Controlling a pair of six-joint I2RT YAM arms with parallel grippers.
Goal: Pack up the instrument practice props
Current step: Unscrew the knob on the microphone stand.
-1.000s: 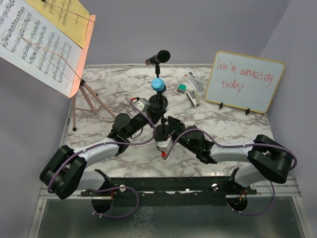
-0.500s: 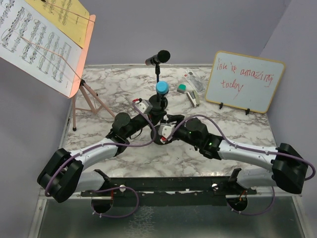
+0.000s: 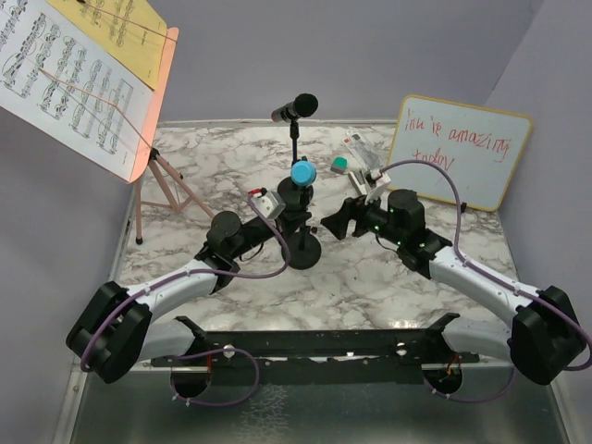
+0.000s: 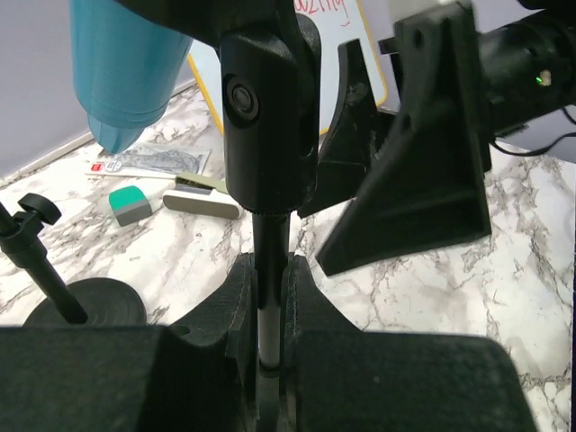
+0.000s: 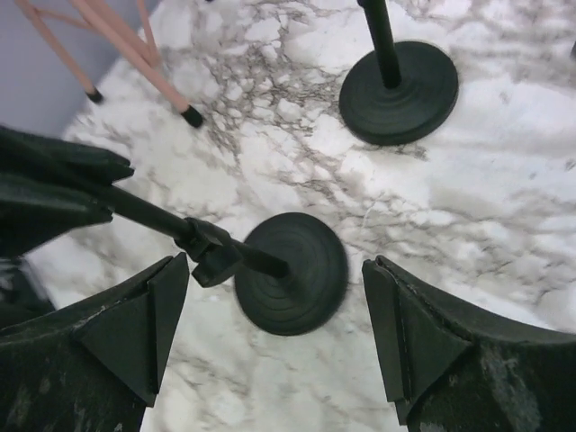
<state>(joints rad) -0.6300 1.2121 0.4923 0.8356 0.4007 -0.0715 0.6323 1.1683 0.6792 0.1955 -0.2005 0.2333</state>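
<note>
My left gripper (image 3: 289, 219) is shut on the thin shaft of a black mic pole (image 4: 270, 270). The blue microphone (image 3: 302, 173) sits in that pole's clip, and its round base (image 3: 305, 250) rests on the marble. My right gripper (image 3: 335, 222) stands open just right of the pole and holds nothing. From the right wrist, that base (image 5: 292, 270) lies between the spread fingers. The black microphone (image 3: 294, 108) stands on the second pole behind, whose base (image 5: 399, 90) shows too. The pink music rack (image 3: 153, 102) with sheet-music pages (image 3: 65, 79) stands at the far left.
A wood-framed whiteboard (image 3: 458, 153) with red writing leans at the back right. A stapler (image 3: 362, 182) and a green eraser (image 3: 340, 166) lie to the left of it. The rack's pink tripod legs (image 5: 135, 54) splay over the left part of the table (image 3: 398, 287).
My right gripper has opened, let go low on the blue microphone's pole and drawn back to the right. The base now shows on the table. The left gripper keeps its hold.
</note>
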